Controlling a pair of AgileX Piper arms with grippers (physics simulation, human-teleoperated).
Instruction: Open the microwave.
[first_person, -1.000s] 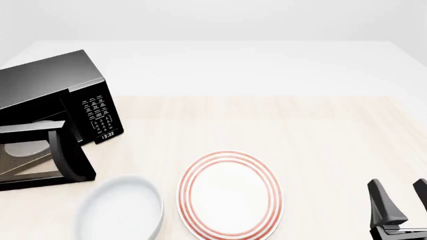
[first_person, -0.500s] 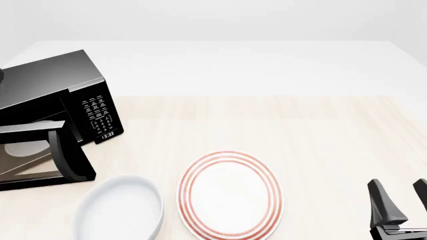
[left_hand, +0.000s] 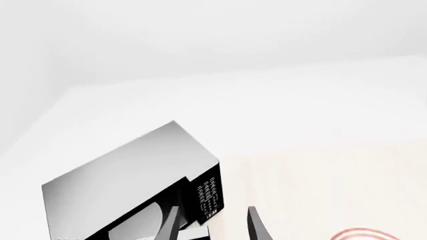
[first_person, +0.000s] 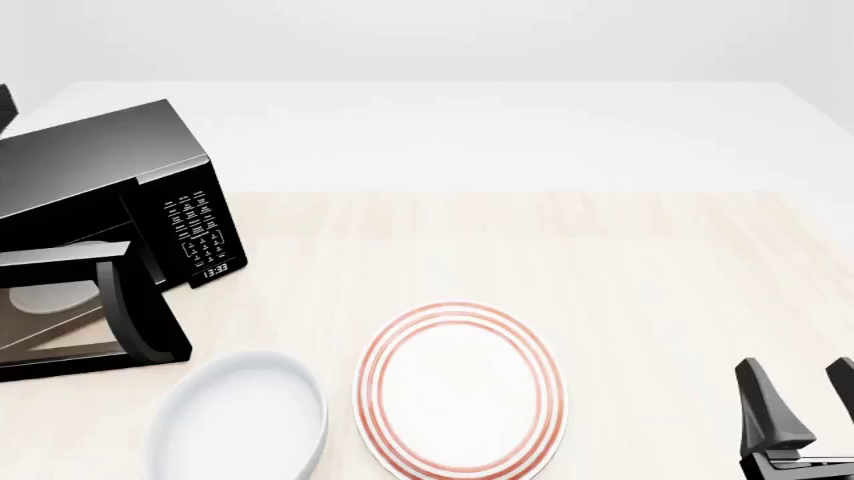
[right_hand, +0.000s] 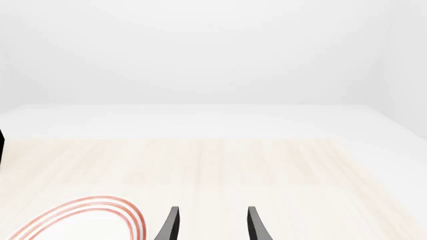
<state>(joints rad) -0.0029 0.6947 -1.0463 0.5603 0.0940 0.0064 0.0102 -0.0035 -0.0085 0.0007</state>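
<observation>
Right gripper (first_person: 801, 420): matte black, two tapered blade-like fingers (first_person: 767, 405) rising from a blocky black base. Left gripper (left_hand: 213, 225): same black, slim pointed fingers (left_hand: 257, 227). No cables, screws or markings visible.

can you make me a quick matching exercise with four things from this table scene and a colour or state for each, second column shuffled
Things:
1. microwave
2. plate
3. bowl
4. right hand

Descriptions:
A. plain white, near the front edge
B. red rings around the rim
C. open, holding nothing
D. glossy black, door swung open

Pairs: 1-D, 2-B, 3-A, 4-C
</observation>
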